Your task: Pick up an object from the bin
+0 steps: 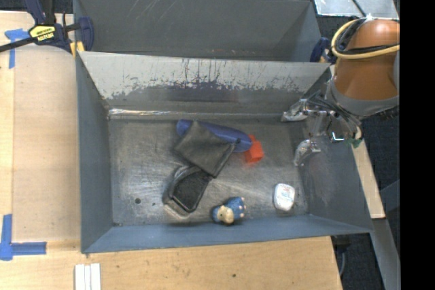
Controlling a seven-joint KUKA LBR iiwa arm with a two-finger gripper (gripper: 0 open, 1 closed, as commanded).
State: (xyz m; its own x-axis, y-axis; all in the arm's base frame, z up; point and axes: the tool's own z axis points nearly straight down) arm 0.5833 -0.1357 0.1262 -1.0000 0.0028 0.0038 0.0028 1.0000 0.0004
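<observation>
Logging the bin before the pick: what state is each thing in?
Dark grey folded pouch: flat, covering blue thing's middle.
Blue plastic thing: partly covered.
Orange-red small block: beside blue thing.
Black rectangular case: flat, beside pouch.
Blue-and-yellow toy figure: at front wall.
White round thing: lying free.
Gripper: over bare floor, right side.

At centre a dark folded cloth (pixel 202 149) hides most of a blue thing (pixel 228 134); the white lump (pixel 284 197) at 4 o'clock is too blurred to name.
</observation>
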